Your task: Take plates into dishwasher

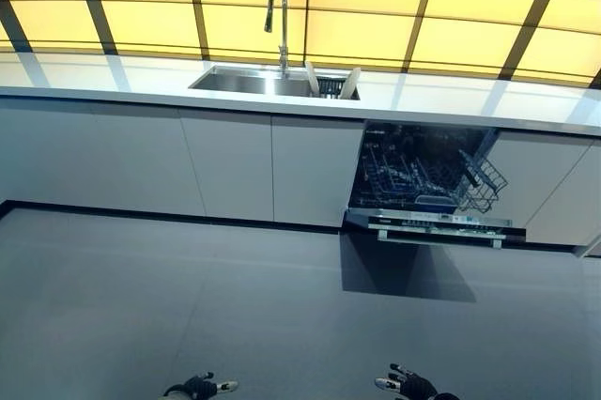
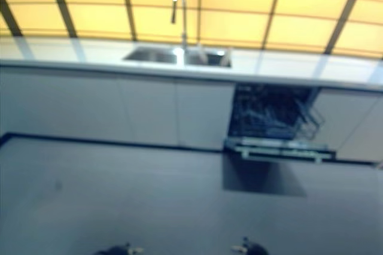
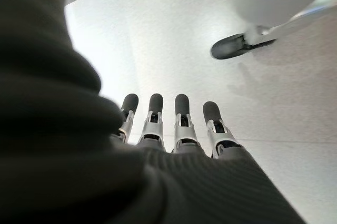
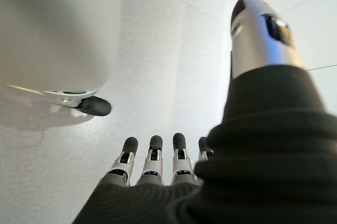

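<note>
I see both hands low, empty: left hand (image 3: 158, 124) fingers straight, right hand (image 4: 152, 163) same. Plates (image 1: 349, 84) upright in sink (image 1: 246, 82); dishwasher (image 1: 427, 179) open.

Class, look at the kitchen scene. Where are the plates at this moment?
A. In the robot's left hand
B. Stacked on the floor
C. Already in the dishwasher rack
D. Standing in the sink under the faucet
D: the two plates stand upright in the sink by the faucet, while both hands hang empty and the open dishwasher rack holds none.
</note>
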